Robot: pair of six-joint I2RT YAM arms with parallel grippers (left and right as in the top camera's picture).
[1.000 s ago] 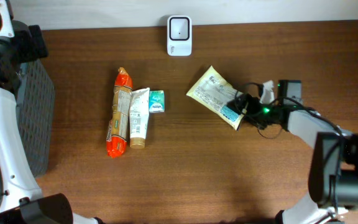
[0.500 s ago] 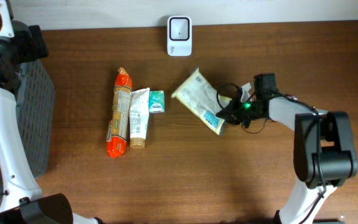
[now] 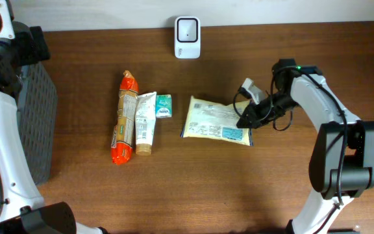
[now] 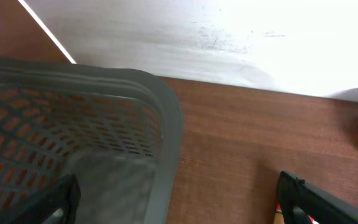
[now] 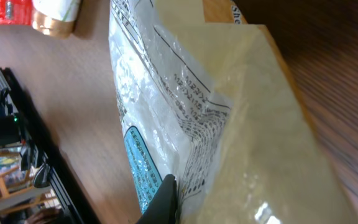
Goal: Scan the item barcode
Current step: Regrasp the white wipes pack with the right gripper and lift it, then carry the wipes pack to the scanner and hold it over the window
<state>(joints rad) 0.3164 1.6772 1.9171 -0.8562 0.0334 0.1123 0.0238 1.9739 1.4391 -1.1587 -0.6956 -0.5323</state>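
The item, a pale yellow packet (image 3: 214, 121) with black print and a blue strip, lies across the table's middle. My right gripper (image 3: 247, 119) is shut on its right end. In the right wrist view the packet (image 5: 229, 106) fills the frame, and one black finger (image 5: 163, 204) presses against its printed face; the other finger is hidden behind it. A white scanner (image 3: 187, 28) stands at the table's back edge, apart from the packet. My left gripper (image 4: 179, 208) hangs open and holds nothing, over the rim of a grey basket (image 4: 166, 124) at the far left.
An orange-red pack (image 3: 123, 118), a white tube (image 3: 145, 121) and a small green-and-white box (image 3: 163, 105) lie side by side left of the packet. The grey basket (image 3: 36, 123) stands at the table's left edge. Cables hang near the right wrist.
My right gripper has shut on the packet's end and swung it round from a slant to lie level, a little nearer the front. The left arm has not moved.
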